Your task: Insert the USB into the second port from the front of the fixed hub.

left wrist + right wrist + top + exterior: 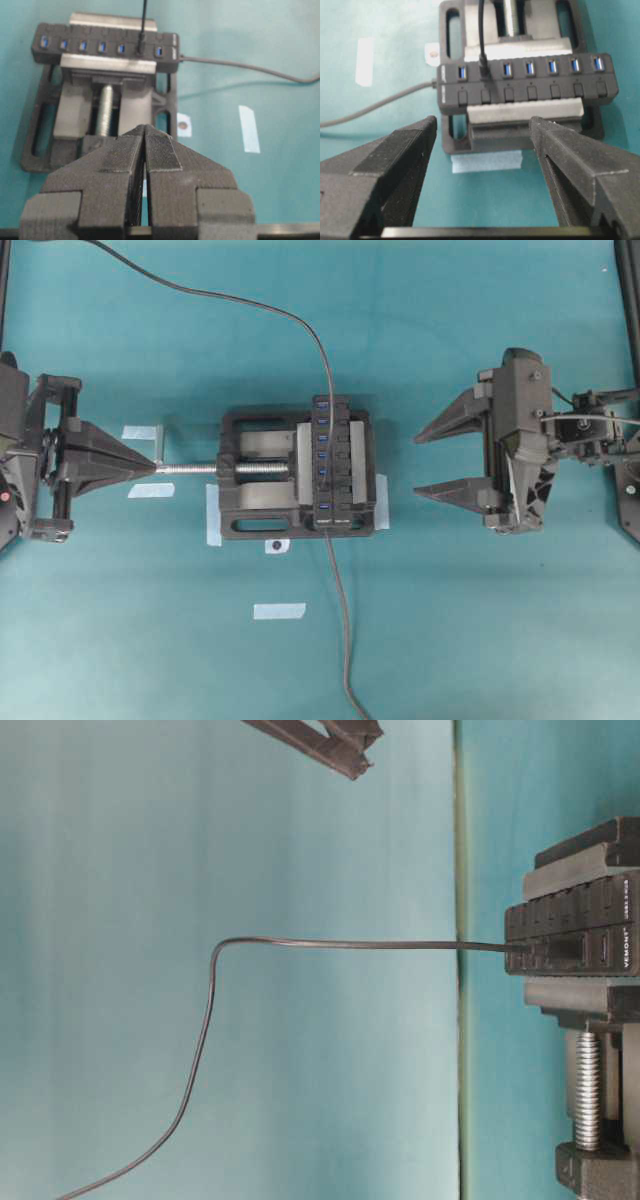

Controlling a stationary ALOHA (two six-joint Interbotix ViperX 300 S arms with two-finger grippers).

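My right jaws (482, 132) stand spread wide with nothing between them, well off to the right of the work; my left jaws (145, 145) are pressed together, empty, just off the tip of the silver screw (190, 469) on the left.

Largest first: the teal counter (480, 640) carries everything, with a few strips of pale tape (278, 611) on it. In the middle sits the black bench vise (262, 472), taped down at both sides, I judge so that it cannot slide when a plug is pushed. Clamped in it along its right side is the fixed hub (333, 462), a long narrow black bar with its row of blue slots facing up and small buttons alongside; held this way, the ports are presented straight to an approach from above.

The USB (484, 67) is a small black plug on a thin dark grey cable (250, 303). It stands upright in the second slot from the near end of the hub, with one blue slot bare on that end and five beyond it. From the table-level view its cable rises straight off the plug. To my eye the insertion is done, and both jaws sit clear of it.

A second cable (343, 640) leaves the hub's near end.
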